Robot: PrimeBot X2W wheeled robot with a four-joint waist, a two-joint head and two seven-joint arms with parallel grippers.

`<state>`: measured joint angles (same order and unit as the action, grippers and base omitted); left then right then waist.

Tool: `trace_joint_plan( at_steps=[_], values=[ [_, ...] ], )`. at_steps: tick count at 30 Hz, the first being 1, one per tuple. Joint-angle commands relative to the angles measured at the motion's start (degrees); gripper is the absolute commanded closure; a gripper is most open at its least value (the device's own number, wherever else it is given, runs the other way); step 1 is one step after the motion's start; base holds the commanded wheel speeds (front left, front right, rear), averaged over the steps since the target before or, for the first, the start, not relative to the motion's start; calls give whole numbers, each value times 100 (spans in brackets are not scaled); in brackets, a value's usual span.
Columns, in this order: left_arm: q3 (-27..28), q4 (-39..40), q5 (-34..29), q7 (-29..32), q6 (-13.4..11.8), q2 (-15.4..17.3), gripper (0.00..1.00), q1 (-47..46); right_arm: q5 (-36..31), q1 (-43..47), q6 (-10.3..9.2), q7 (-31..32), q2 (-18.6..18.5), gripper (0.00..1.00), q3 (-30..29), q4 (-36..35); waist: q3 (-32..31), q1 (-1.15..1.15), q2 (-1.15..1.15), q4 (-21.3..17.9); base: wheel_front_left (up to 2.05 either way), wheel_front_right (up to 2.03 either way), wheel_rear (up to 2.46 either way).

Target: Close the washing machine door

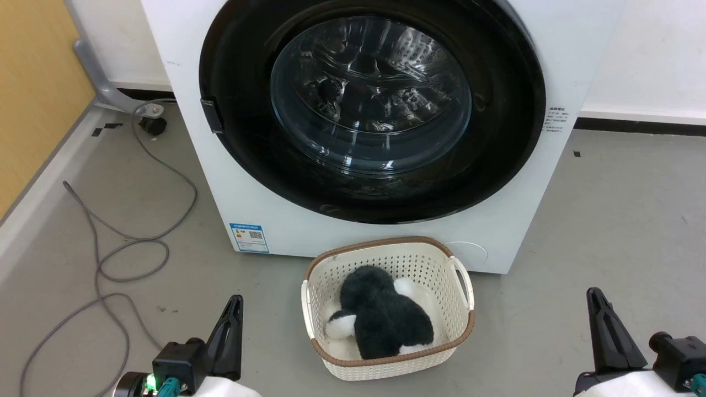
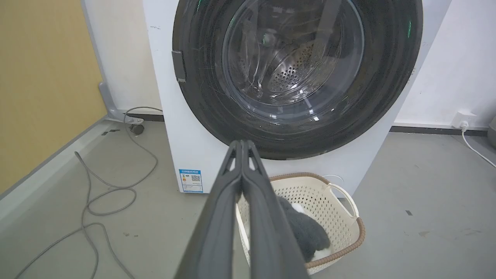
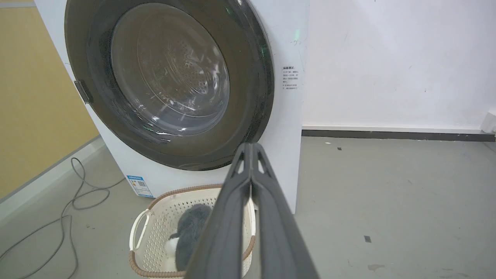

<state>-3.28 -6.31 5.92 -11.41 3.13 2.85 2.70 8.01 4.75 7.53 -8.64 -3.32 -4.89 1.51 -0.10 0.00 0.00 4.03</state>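
A: Where do we find the washing machine door (image 1: 370, 99)?
B: Flat against the front of the washing machine (image 1: 231, 182), black ring flush with the white panel.
A: Obstructions?
B: A cream basket (image 1: 386, 256) sits on the floor just before the machine, below the door. It holds a dark and white plush toy (image 1: 380, 317). A grey cable (image 1: 105, 242) loops on the floor at our left.
A: Grippers?
B: Left gripper (image 2: 242, 145) and right gripper (image 3: 252, 147) hang low, well apart from the door, fingers pressed together, holding nothing.
A: Writing?
B: A blue-white label (image 1: 249, 237) with a QR code, and a small sticker (image 1: 556, 119) beside the door. We read neither.
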Motion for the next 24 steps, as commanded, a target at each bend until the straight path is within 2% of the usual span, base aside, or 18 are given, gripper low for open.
trace_joint_plan(
  at_steps=[1,24],
  values=[
    [15,33,-57,45,-37,2,100,-60,-57,-92,-1,31,11,100,23,-26,0,0,0,-6,0,0,0],
    [96,186,-194,326,-108,2,100,-114,-248,-190,-2,245,20,100,142,-58,3,0,0,-108,0,0,0]
  ],
)
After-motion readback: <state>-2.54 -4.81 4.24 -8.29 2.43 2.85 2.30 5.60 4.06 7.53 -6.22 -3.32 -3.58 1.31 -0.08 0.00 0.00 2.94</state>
